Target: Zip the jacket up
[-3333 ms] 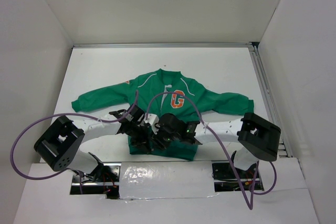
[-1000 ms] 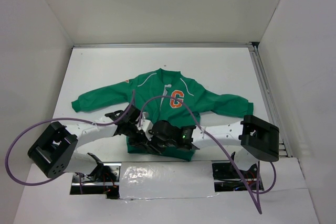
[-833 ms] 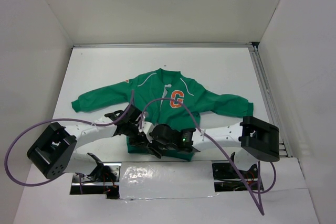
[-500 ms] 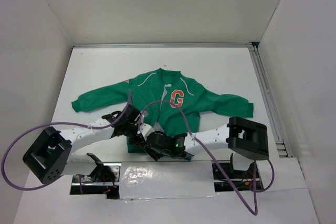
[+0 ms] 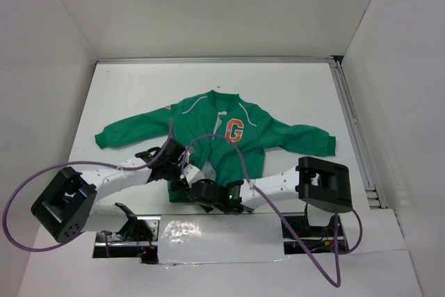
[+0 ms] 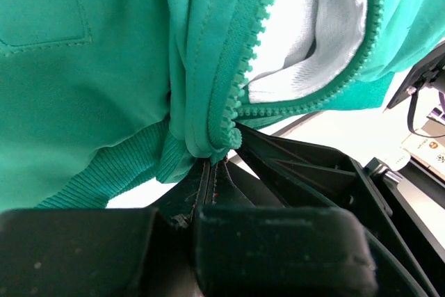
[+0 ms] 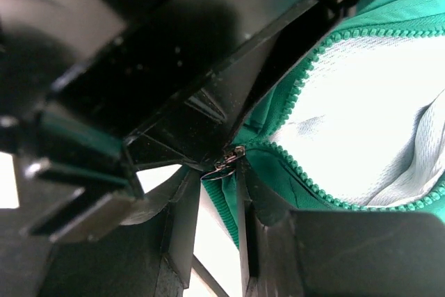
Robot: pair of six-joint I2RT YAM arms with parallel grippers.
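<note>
The green jacket (image 5: 208,126) lies face up on the table, its orange "G" patch (image 5: 235,130) to the right of the open front. My left gripper (image 5: 179,175) is at the hem; in the left wrist view it (image 6: 212,166) is shut on the bottom end of a zipper edge (image 6: 236,95). My right gripper (image 5: 197,188) is right beside it. In the right wrist view it (image 7: 214,175) is nearly shut, with ribbed hem (image 7: 224,203) between the fingers and the metal zipper slider (image 7: 230,157) at their tips. White lining (image 7: 361,95) shows between the zipper rows.
The jacket's sleeves (image 5: 125,132) (image 5: 306,138) spread left and right. The near table edge with its taped strip (image 5: 208,231) lies close to both grippers. A metal rail (image 5: 351,123) runs along the right side. Purple cables (image 5: 208,140) loop over the jacket.
The right arm has swung left and toward the near edge, bringing its gripper down to the hem beside the left one. The left arm has shifted slightly left, and the hem has bunched up.
</note>
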